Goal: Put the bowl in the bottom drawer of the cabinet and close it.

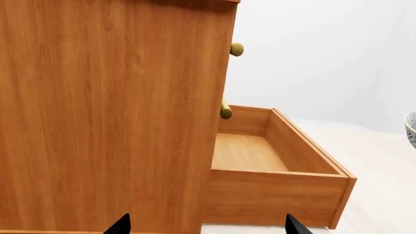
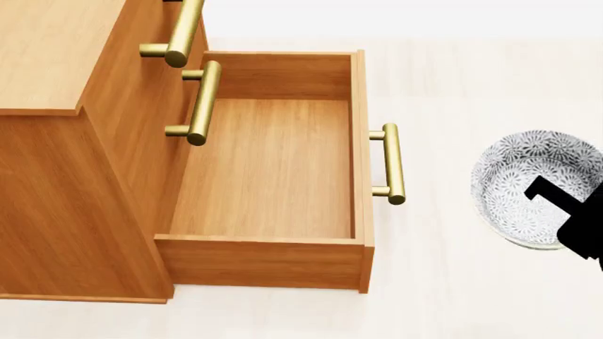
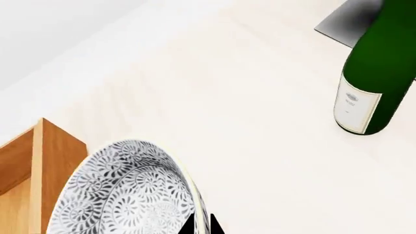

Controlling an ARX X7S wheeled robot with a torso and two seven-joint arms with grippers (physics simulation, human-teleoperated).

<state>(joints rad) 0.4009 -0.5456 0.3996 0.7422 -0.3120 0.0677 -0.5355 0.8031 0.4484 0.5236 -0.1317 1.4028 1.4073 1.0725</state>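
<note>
- Your right gripper (image 2: 565,212) sits at the bowl (image 2: 537,187), with one dark finger over the near right part of the rim. In the right wrist view a fingertip (image 3: 195,225) lies inside the rim and another outside it, so the jaws appear clamped on the bowl's wall. I judge this a rim pinch made for carrying.
- Your left gripper (image 1: 206,226) shows only two dark fingertips, well apart, with nothing between them. It stands off from the cabinet (image 1: 110,117), facing its side panel, and takes no part in the hold.
- The bowl is upright, to the right of the bottom drawer (image 2: 268,176) and apart from it, beyond the brass handle (image 2: 391,164). You cannot tell from these views whether it rests on the surface or is lifted clear.
- The bottom drawer is pulled fully out and holds nothing. That opening is why the bowl waits on its right: the move left is a short travel over the drawer front.
- The two upper drawers are shut, their handles overhanging the drawer's far left edge. Watch them on the way in.
- The surface (image 2: 452,296) is pale, smooth light wood.
- A green wine bottle (image 3: 377,83) stands upright well away from the bowl.
- The room behind is plain white.
</note>
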